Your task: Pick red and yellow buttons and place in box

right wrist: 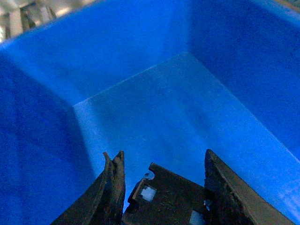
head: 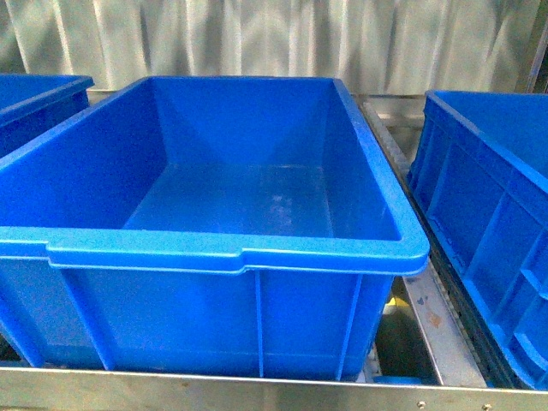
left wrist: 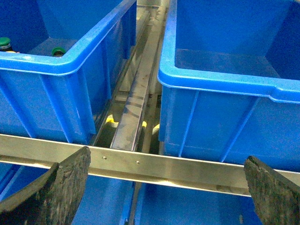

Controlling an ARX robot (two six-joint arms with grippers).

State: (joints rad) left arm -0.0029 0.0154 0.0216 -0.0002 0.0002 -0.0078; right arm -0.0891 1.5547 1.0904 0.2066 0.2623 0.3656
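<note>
The left gripper gapes wide, empty, above a metal rail between two blue crates. The right gripper, holding a dark object, points into a blue bin.

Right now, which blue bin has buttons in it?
The left bin: two green caps show in its corner. The centre bin and right bin show none.

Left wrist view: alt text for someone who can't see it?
The open left hand looks over a metal rail at two blue bins split by a metal channel. One bin has two green-capped buttons in a corner; the other bin shows none.
</note>
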